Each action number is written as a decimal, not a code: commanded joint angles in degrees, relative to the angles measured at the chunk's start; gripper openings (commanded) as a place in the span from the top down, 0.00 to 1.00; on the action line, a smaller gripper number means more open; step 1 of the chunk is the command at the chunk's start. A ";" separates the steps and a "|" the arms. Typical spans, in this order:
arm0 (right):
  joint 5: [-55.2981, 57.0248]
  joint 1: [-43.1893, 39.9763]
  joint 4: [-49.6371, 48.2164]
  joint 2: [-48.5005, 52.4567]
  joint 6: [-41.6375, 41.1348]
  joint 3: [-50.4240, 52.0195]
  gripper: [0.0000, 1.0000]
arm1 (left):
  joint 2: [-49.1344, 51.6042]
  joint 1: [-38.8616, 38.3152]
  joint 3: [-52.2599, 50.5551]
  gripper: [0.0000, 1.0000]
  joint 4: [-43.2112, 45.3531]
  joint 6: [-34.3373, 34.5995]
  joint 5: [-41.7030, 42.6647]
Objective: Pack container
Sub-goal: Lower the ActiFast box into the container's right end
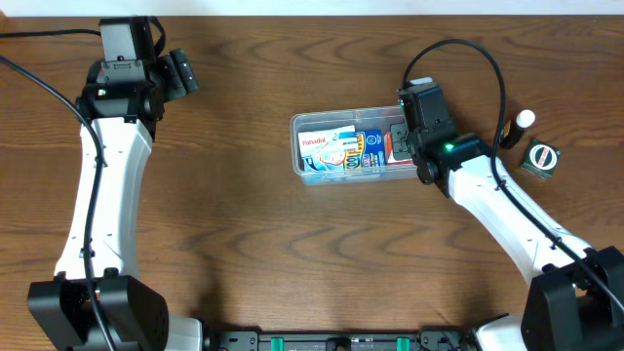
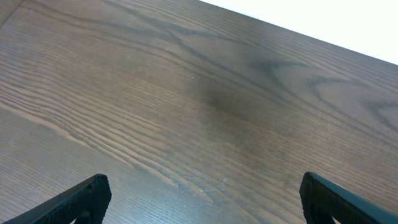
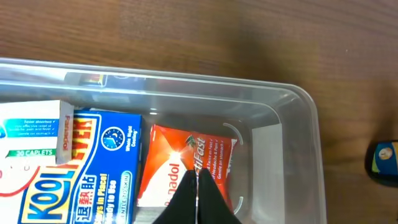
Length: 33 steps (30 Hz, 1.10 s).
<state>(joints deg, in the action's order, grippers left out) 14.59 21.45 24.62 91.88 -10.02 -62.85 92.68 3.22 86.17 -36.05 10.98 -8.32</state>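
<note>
1 container is sitting directly beneath the right gripper, its jaws pressing together empty, and holding 3 boxes; the left gripper is gaping wide

The container is a clear plastic rectangular tub with rounded corners and a raised rim. It sits upright and lidless on the wooden worktop, right of centre, its long side running left to right. Inside, a white-and-blue box lies on top of a blue box, with a red-orange box beside them. Its right end shows bare floor.
</note>
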 commanded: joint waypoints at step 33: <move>-7.34 -4.22 -2.38 13.27 -1.95 -0.74 0.99 | -0.85 0.20 1.01 0.02 -0.17 0.94 -0.07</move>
<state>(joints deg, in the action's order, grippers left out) 8.34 17.82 21.76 104.14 -11.16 -62.94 92.68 3.22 86.17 -36.05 10.98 -8.32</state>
